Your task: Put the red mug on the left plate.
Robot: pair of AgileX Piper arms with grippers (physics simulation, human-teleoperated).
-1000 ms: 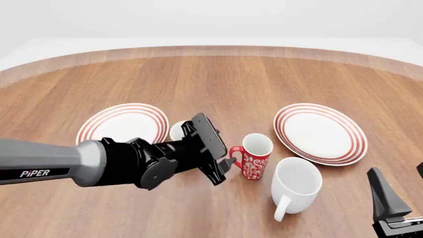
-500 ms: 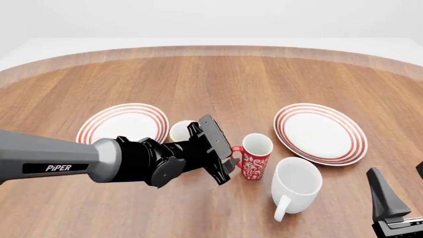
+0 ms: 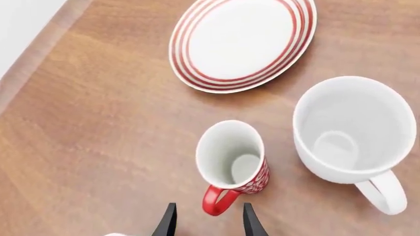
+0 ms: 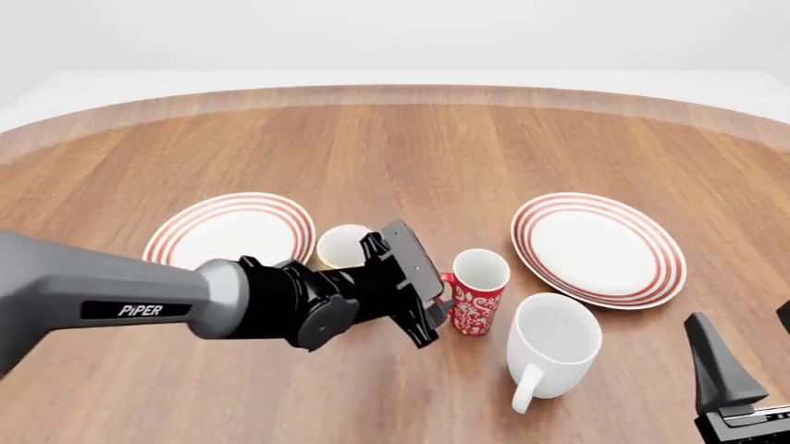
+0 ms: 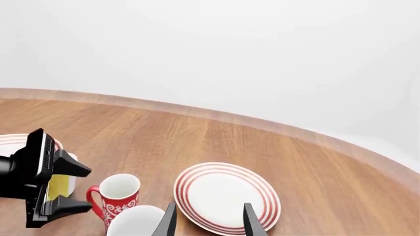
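Though small, red mug (image 4: 476, 292), white floral swirls, loop handle.

wooden table (image 4: 408, 148) — plain white backdrop

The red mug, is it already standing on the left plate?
No, the red mug stands on the wooden table, between both plates and apart from the left plate.

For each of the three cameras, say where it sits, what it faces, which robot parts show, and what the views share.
Front view: above the arms' side, looking forward and down; left gripper by the red mug, right gripper in the corner.
Left wrist view: over the red mug; fingertips flank its handle.
Right wrist view: low, facing across the table; fingertips visible.
All show the mug and the right plate.
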